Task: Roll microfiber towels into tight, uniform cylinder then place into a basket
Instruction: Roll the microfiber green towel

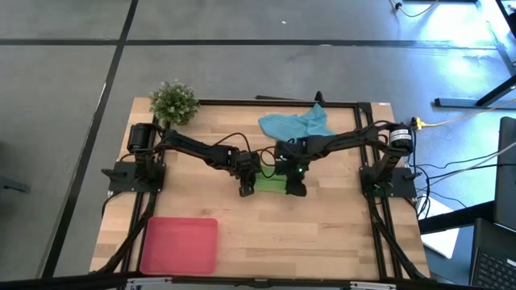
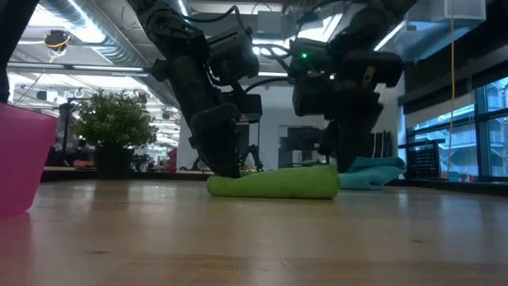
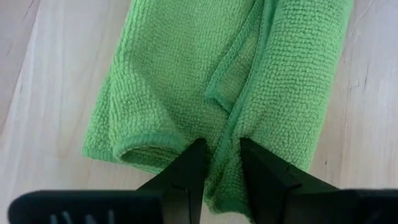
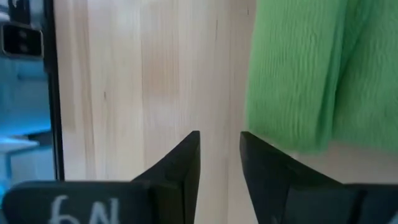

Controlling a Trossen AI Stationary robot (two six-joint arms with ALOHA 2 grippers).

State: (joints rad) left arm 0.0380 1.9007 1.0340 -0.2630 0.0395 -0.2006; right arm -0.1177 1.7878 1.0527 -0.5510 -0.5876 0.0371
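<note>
My bench (image 1: 322, 234) is a pale wooden top inside a black frame. At its middle lies the lime green towel (image 1: 272, 184), folded and only partly rolled on the wood. Beyond that towel, toward the far edge, the light blue towel (image 1: 297, 123) sits crumpled. Well apart from the green towel, at the near corner on my left, rests the pinkish-red basket (image 1: 179, 245). The small bushy plant (image 1: 173, 101) stands at the far left corner.

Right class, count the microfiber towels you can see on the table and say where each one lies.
2. The green towel lies folded and only partly rolled at the table's middle, between the two grippers. The blue towel lies crumpled near the far edge. No others show, though the arms could hide something.
</note>
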